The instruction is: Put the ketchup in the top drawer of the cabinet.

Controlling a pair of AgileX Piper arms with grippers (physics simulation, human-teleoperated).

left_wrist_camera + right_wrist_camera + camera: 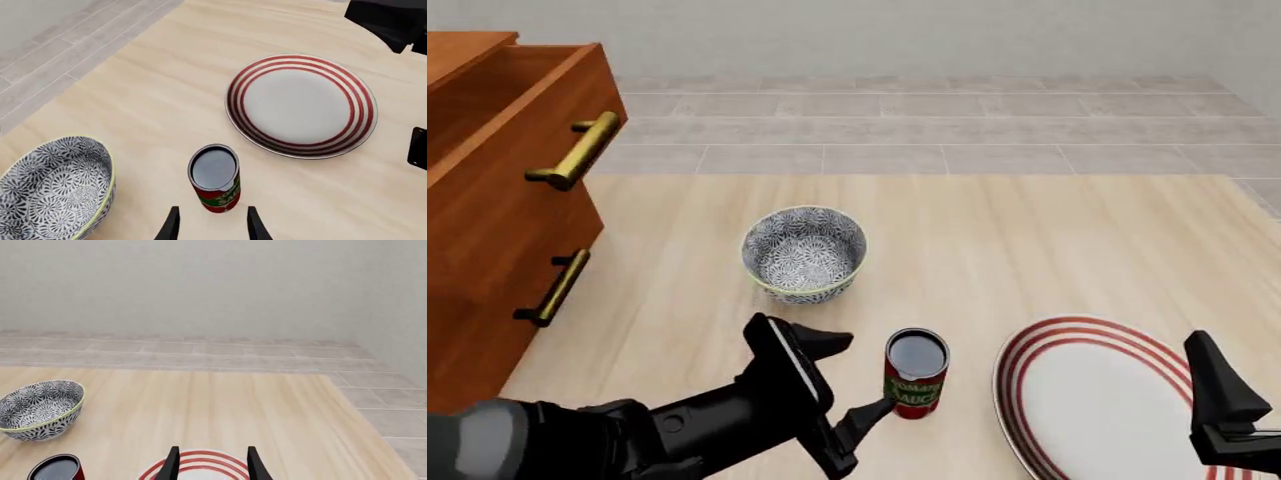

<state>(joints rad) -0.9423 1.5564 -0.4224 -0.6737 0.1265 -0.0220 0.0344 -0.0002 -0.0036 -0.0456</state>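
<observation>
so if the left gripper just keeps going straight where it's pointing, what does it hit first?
The ketchup. The open left gripper is lined up on the can, which stands upright just ahead of the fingertips. The plate lies farther on, likely beyond.

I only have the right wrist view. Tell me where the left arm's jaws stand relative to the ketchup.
Observer: The left gripper is open; the ketchup stands upright just ahead of the jaws, not yet between them.
Operator: Report the drawer's state.
Observer: In the front view the top drawer of the cabinet is already pulled out.
Operator: Say what flanks the can.
Observer: The bowl lies beyond it toward the cabinet; the striped plate lies to its right, under the open right gripper.
</observation>
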